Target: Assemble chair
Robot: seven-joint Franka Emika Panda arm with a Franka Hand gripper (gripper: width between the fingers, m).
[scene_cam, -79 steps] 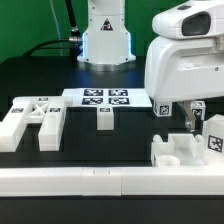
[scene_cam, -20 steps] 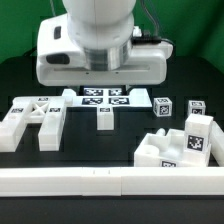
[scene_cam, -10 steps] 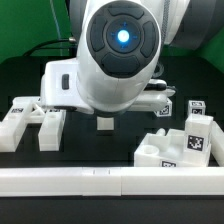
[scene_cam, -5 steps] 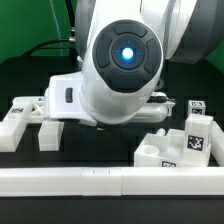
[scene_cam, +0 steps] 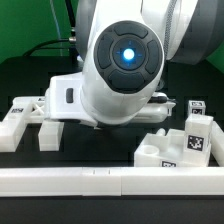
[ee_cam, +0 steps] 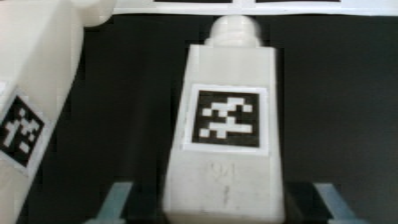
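In the wrist view a white chair bar (ee_cam: 228, 120) with a square marker tag lies on the black table, lengthwise between my fingers. My gripper (ee_cam: 226, 205) is open around its near end, with a dark gap on each side of the bar, and both fingertips show beside it. Another white chair piece (ee_cam: 36, 80) with a tag lies beside the bar. In the exterior view my arm's body (scene_cam: 125, 60) hides the gripper and the bar. Two white chair pieces (scene_cam: 25, 120) lie at the exterior view's left, and a blocky tagged piece (scene_cam: 185, 145) stands at its right.
A small tagged cube (scene_cam: 195, 107) sits at the exterior view's right, behind the blocky piece. A long plain white rail (scene_cam: 100, 180) runs along the front. The marker board's edge (ee_cam: 178, 5) shows beyond the bar's far end in the wrist view.
My arm has swung from the exterior view's right to the middle and come down over the bar, hiding it and the marker board. Over the last half second it has hardly moved.
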